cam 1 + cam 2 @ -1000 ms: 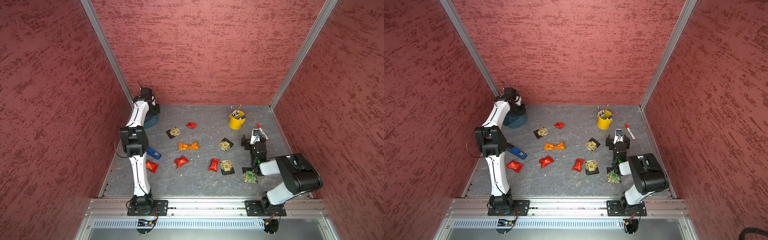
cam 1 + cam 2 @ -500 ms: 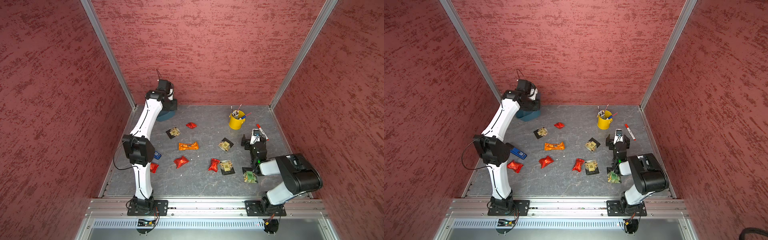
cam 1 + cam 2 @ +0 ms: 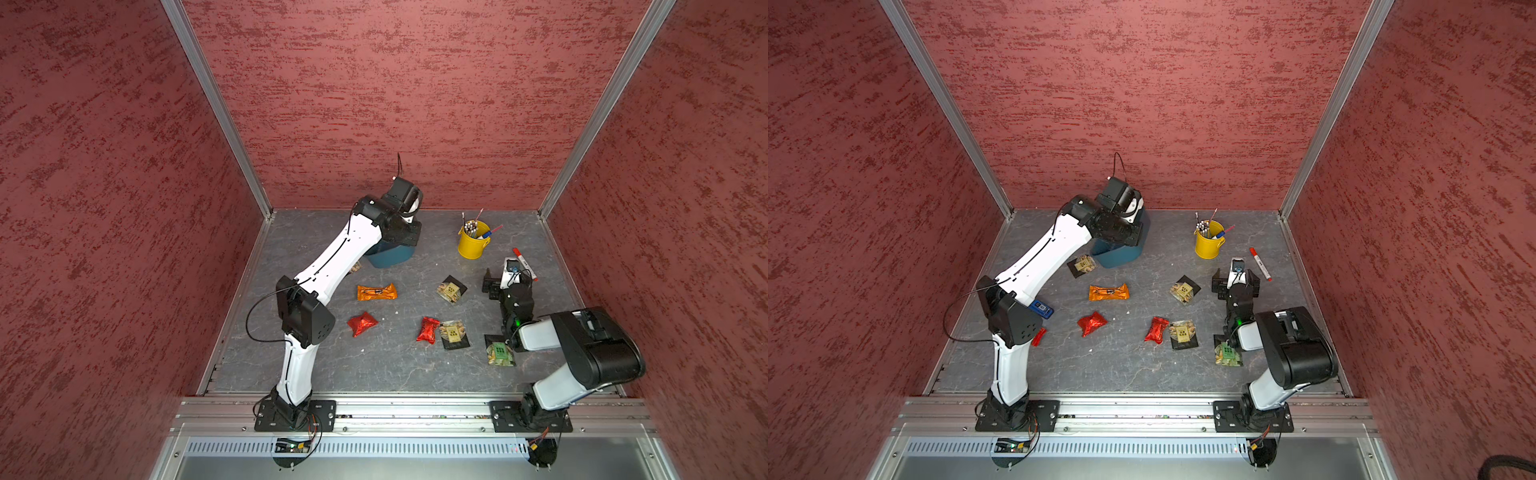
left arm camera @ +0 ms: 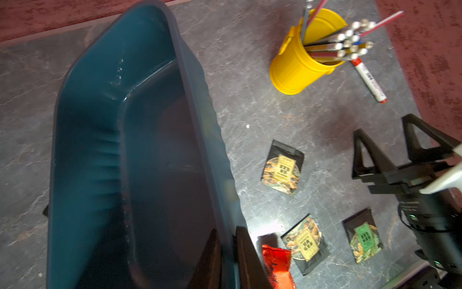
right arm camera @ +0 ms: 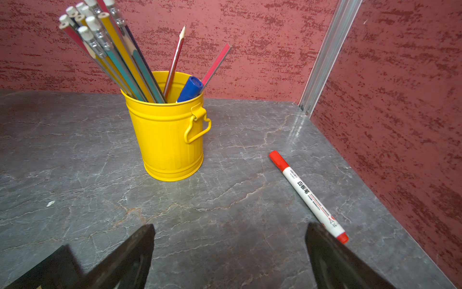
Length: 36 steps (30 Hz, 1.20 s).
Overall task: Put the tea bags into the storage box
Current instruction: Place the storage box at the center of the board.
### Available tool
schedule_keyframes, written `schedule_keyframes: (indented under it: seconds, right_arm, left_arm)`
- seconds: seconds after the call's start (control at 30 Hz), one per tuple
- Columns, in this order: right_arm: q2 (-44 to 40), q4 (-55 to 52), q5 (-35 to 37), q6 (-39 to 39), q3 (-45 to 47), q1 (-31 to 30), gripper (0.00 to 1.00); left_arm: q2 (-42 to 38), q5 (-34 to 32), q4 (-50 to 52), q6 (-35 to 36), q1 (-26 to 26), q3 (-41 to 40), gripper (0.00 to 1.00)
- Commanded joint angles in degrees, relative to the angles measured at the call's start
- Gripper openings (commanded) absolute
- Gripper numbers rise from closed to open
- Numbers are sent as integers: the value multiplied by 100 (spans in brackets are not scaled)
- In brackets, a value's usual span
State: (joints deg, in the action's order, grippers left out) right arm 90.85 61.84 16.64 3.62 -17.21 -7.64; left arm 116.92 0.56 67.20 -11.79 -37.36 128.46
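Observation:
My left gripper [image 4: 228, 239] is shut on the rim of the storage box [image 4: 105, 125], one finger inside the wall and one outside. The dark teal box [image 3: 390, 255] hangs tilted at the back middle of the table, its inside bare. Tea bags lie scattered on the table: an orange one [image 3: 377, 292], two red foil ones [image 3: 362, 323] [image 3: 428, 329], two beige-label sachets [image 3: 451, 289] [image 3: 454, 333], a green-label sachet [image 3: 500, 353] and a sachet [image 3: 1084, 264] beside the box. My right gripper [image 5: 230, 230] stands open and holds nothing, low over the table at the right.
A yellow cup of pencils [image 3: 473, 241] stands at the back right, with a red-capped white marker [image 5: 307, 195] lying beside my right gripper. A blue tool [image 3: 1041, 308] and a red packet [image 3: 1038, 336] lie half hidden behind my left arm's elbow. Red walls close three sides.
My left arm has swung from the back left corner to the right along the back wall, carrying the storage box with it. The right arm has not moved.

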Motion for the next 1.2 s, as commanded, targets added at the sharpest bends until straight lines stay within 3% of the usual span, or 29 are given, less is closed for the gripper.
schedule_keyframes:
  seconds: [0.0, 0.23, 1.0, 1.07, 1.17]
  right_arm:
    - [-102, 8, -56, -49, -107, 59, 99]
    - [-101, 12, -52, -45, -101, 57, 98]
    - [-103, -1, -56, -46, -107, 56, 98]
    - [-102, 3, -56, -47, -107, 55, 99]
    - [-119, -169, -82, -98, -184, 90, 98]
  left_arm:
    - [235, -122, -109, -247, -309, 154, 16]
    - [708, -40, -493, -539, -624, 126, 16]
    - [1755, 352, -1291, -1018, -868, -120, 21]
    - [1755, 445, -1386, -1059, -876, -215, 27]
    - [1693, 483, -1411, -1049, -915, -225, 47]
